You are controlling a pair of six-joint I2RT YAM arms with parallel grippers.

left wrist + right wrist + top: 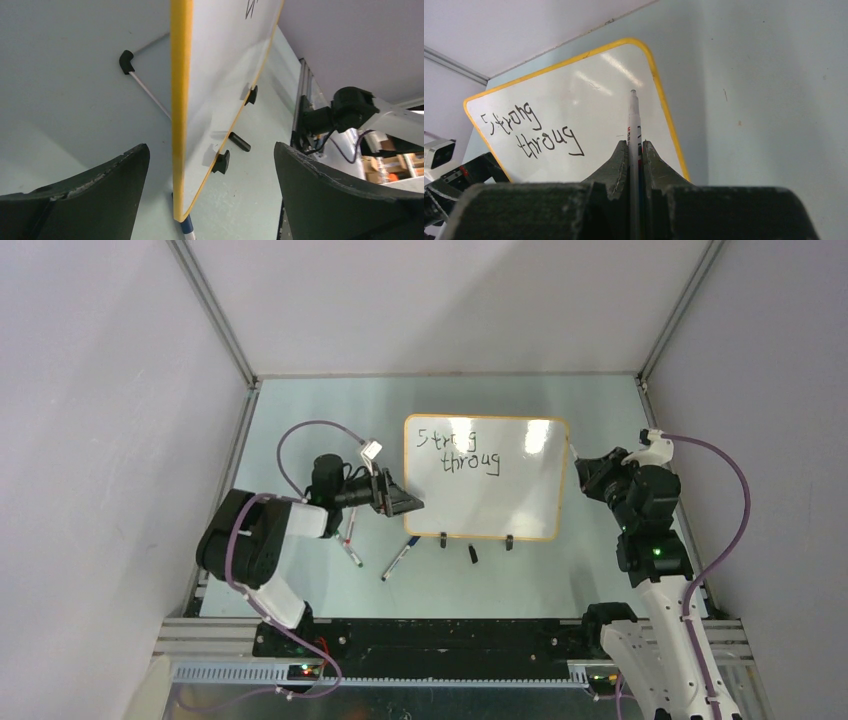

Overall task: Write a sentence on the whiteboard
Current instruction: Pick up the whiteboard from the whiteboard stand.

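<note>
My right end effector (635, 146) pinches the marker (633, 117) tip-fwd to finish the sentence (546, 142) past "throug"; left end effector (405, 504), open, straddles the whiteboard (594, 100) edge, prob. to steady it.

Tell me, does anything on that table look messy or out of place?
Slightly. Three spare markers lie loose and angled by the near-left corner of the whiteboard, and a small black cap lies alone in front of it. The sentence stops mid-word at "throug". Nothing looks spilled or broken.
</note>
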